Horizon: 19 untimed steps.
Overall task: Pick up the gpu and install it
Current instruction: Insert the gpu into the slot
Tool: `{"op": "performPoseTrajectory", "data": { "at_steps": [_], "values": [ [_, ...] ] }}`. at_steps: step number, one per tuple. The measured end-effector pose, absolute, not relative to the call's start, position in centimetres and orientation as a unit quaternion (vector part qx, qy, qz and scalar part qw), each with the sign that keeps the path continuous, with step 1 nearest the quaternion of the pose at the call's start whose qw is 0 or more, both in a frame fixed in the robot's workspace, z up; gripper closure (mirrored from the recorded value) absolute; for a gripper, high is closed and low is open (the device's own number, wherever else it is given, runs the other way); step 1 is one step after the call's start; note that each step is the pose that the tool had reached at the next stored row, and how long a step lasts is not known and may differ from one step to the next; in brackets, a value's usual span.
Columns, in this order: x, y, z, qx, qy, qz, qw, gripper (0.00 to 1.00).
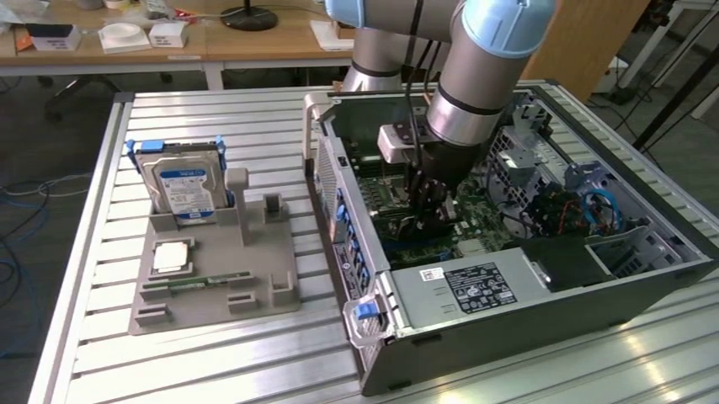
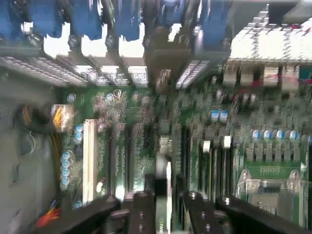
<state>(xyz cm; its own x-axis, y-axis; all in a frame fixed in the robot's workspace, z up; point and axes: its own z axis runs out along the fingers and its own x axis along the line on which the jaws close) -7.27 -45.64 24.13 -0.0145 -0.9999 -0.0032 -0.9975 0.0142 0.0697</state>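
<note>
My gripper (image 1: 432, 206) reaches down into the open computer case (image 1: 371, 252), just above the green motherboard (image 1: 477, 220). It is shut on the gpu (image 1: 429, 225), a thin dark card held on edge. In the wrist view the gpu (image 2: 167, 183) shows edge-on as a narrow strip between my two black fingers (image 2: 142, 210). It runs over the motherboard (image 2: 136, 146) toward the case's rear wall, in line with the long dark expansion slots. I cannot tell whether its lower edge touches a slot. My gripper (image 2: 168, 202) has one finger on each side of the card.
A grey holder (image 1: 214, 269) on the exterior view's left carries a silver hard drive (image 1: 185, 187), a processor chip (image 1: 172, 255) and a green memory stick (image 1: 202, 284). Inside the case are the power supply (image 1: 472, 290), a white slot (image 2: 88, 158) and cables (image 1: 595, 210).
</note>
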Motion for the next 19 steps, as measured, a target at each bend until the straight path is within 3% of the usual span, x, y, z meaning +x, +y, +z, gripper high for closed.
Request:
{"op": "performPoseTrajectory", "data": {
  "at_steps": [1,5,13,19],
  "values": [
    [-7.3,-45.6,24.1,0.702,-0.712,-0.025,0.023,0.73],
    [-7.2,-45.7,24.2,0.702,-0.711,-0.025,0.024,0.55],
    [-7.2,-45.7,24.9,0.702,-0.711,-0.025,0.024,0.55],
    [-7.4,-45.7,27.1,0.702,-0.711,-0.025,0.024,0.55]
  ]
}}
